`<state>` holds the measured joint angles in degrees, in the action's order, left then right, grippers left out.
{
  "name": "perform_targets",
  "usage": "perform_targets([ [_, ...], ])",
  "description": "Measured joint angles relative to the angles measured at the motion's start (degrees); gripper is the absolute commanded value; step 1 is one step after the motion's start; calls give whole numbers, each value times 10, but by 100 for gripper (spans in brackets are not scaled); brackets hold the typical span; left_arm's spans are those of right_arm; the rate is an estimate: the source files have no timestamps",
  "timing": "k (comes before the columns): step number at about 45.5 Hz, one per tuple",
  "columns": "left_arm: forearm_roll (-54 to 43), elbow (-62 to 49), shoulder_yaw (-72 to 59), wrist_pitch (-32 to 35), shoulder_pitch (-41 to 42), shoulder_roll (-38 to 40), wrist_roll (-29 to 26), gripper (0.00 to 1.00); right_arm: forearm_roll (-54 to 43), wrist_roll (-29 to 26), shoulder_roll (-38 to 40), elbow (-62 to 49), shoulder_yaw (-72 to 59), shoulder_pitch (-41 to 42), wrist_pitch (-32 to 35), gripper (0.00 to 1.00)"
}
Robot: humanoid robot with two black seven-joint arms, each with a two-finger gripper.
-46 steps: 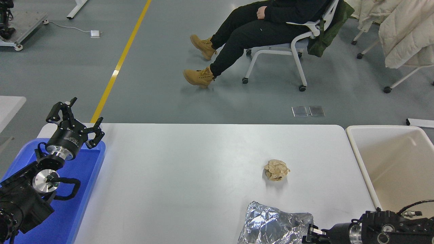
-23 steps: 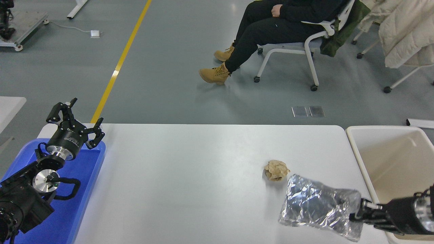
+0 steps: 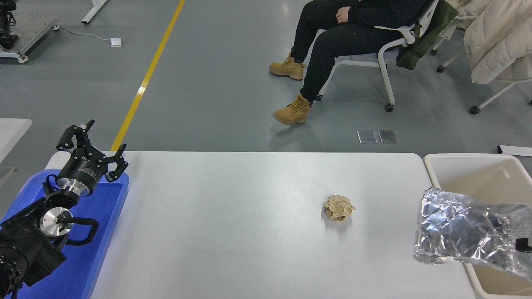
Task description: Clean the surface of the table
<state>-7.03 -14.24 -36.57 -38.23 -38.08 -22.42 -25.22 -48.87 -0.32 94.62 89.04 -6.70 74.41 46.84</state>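
Head view: crumpled silver foil sheet (image 3: 465,226) hanging over cream plastic bin (image 3: 469,170) rim, at white surface (image 3: 232,216) rt edge; rt jaws mostly hidden, state unclear; tan paper wad (image 3: 338,207) left behind.

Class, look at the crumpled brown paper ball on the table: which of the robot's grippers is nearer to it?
Right. The right gripper sits at the picture's right edge, behind the foil bag over the cream bin. The left gripper is parked above the blue tray, far left of the paper ball.

Foil sheet (image 3: 469,226): held aloft over the cream bin's (image 3: 478,174) near-left rim (crumpled).
Paper ball (image 3: 339,208): rested on the table (image 3: 228,216).
Left pincer (image 3: 93,145): spread wide above the blue tray (image 3: 104,216).
Right pincer: barely seen.
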Motion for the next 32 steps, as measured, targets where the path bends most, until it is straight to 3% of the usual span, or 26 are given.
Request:
perform_targets([
  [15, 0, 0, 0, 0, 0, 0, 0, 100, -38, -1, 6, -52, 37, 3, 25, 0],
  [32, 0, 0, 0, 0, 0, 0, 0, 100, -39, 2, -199, -359, 26, -55, -31, 0],
])
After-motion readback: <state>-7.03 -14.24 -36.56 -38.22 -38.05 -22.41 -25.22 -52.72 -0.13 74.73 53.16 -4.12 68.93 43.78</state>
